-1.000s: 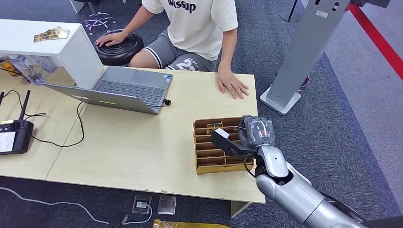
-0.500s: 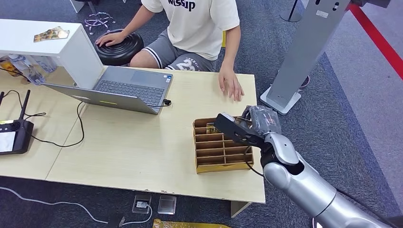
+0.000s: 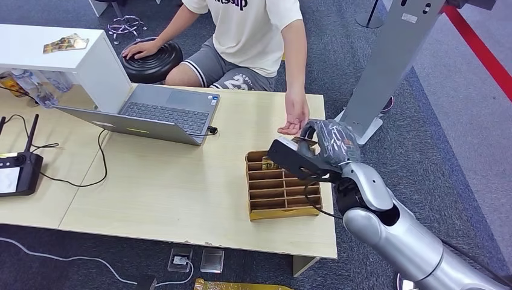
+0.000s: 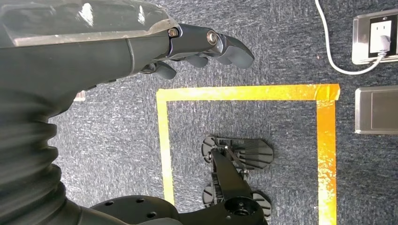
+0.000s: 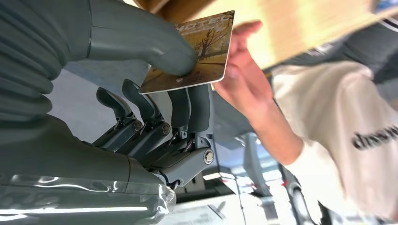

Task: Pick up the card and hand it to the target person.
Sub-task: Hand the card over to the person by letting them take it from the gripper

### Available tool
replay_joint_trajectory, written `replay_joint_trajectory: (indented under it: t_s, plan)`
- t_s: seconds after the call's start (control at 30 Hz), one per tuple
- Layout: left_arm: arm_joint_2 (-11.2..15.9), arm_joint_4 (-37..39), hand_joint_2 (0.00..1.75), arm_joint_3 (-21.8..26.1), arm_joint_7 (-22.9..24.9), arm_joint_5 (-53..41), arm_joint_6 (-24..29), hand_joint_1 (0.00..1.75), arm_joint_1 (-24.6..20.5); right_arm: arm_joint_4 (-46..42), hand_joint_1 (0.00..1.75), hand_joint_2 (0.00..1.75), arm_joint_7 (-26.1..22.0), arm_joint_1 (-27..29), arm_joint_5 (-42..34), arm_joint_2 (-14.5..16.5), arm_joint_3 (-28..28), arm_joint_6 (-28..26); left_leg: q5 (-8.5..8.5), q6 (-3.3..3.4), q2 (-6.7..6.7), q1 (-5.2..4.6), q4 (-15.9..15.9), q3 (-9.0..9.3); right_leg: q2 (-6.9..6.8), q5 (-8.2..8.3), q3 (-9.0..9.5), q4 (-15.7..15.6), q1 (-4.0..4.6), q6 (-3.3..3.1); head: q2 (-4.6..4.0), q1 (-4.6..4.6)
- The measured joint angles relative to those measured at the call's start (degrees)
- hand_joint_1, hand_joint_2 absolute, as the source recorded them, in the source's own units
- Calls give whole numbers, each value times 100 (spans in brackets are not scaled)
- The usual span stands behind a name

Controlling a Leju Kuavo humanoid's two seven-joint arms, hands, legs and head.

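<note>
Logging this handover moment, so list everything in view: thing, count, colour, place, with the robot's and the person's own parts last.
card: one, brown-gold printed, pinched in the right hand, close to the person's palm
slotted box: one, brown cardboard, near table edge beside the right hand
table: one, light wood
laptop: one, grey, open, far side of table
white box: one, far left, small printed cards on top
controller: one, black, left edge
stool: one, black, under the person's other hand
grey stand: one, on carpet right of table
yellow tape square: one, on floor
wall socket: one, on floor
person's hand: raised, palm open toward the card
left hand: hanging over floor, holding nothing
right hand: holds the card
</note>
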Motion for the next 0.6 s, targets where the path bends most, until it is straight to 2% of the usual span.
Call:
replay_joint_trajectory:
  t_s: [0.2,0.3,0.43,0.6]
  plan:
    - [-42,-1,175,0,1,-59,-39,0,-74,217,162,175,-1078,131,688,145,-17,-1046,0,0,-1,0,0,-1,-1,0,1,0,0,0,0,-6]
    - [-63,-1,175,0,-1,-91,-76,0,-113,484,162,175,-1459,190,867,262,-20,-1474,0,0,-1,0,0,-1,-1,0,1,0,0,0,0,-3]
    - [-70,0,175,0,13,-142,-96,0,-165,911,162,175,-1671,237,1036,408,-19,-1808,0,0,-1,0,0,-2,-1,0,1,0,0,0,0,-1]
    - [-70,0,175,0,14,-138,-78,0,-199,1394,162,175,-1694,258,1135,554,-10,-1931,0,0,-1,0,0,-2,-1,0,1,1,0,0,0,-1]
